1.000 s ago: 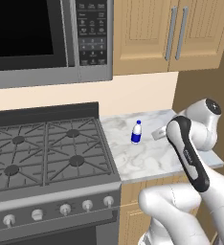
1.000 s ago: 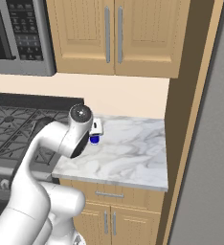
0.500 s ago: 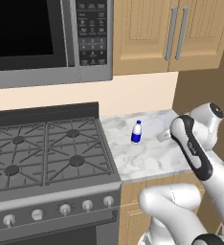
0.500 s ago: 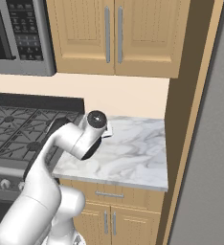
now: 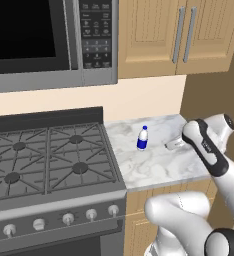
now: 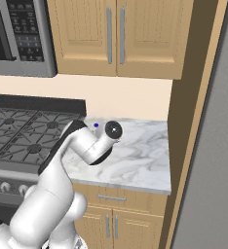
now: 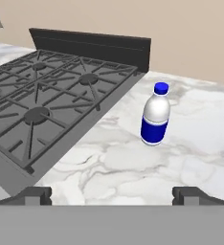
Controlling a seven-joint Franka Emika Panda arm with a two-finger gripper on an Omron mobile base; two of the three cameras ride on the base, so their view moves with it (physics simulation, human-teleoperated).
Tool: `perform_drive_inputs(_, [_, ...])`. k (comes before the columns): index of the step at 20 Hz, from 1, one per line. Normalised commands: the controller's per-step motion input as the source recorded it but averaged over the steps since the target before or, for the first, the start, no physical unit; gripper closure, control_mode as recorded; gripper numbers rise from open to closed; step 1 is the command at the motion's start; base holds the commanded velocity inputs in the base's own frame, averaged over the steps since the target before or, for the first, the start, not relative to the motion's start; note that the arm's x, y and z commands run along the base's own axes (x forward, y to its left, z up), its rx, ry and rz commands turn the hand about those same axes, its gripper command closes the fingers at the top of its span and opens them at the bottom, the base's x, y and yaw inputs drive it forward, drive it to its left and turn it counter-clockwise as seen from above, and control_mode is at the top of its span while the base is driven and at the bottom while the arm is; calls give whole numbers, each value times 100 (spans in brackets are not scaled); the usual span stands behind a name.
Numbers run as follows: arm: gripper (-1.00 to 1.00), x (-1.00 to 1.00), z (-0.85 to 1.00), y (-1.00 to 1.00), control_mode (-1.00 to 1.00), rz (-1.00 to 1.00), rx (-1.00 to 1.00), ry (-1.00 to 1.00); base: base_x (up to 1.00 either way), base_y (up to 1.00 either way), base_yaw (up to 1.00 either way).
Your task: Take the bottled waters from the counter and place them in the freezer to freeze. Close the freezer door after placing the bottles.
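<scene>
Since a second ago the arm has swung right along the counter (image 5: 159, 162), away from the stove (image 5: 44, 160). The gripper (image 7: 112, 194) hangs with its jaws spread wide apart, holding nothing. The labelled bottle (image 7: 155, 115) stands upright on the marble, just right of the stove.

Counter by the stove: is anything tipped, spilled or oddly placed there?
Nothing stands out. The small clear plastic bottle with blue cap and dark blue label stands upright on the white-and-grey marbled counter, beside the black gas stove top but apart from it. No spill shows. The open gripper is short of the bottle.
</scene>
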Motion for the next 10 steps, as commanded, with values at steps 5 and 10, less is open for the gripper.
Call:
perform_drive_inputs(5, [-100, 30, -17, -1, -100, 12, 3, -10, 0, 0, 0])
perform_drive_inputs(10, [-100, 38, -14, 0, -100, 0, 0, -11, 0, 0, 0])
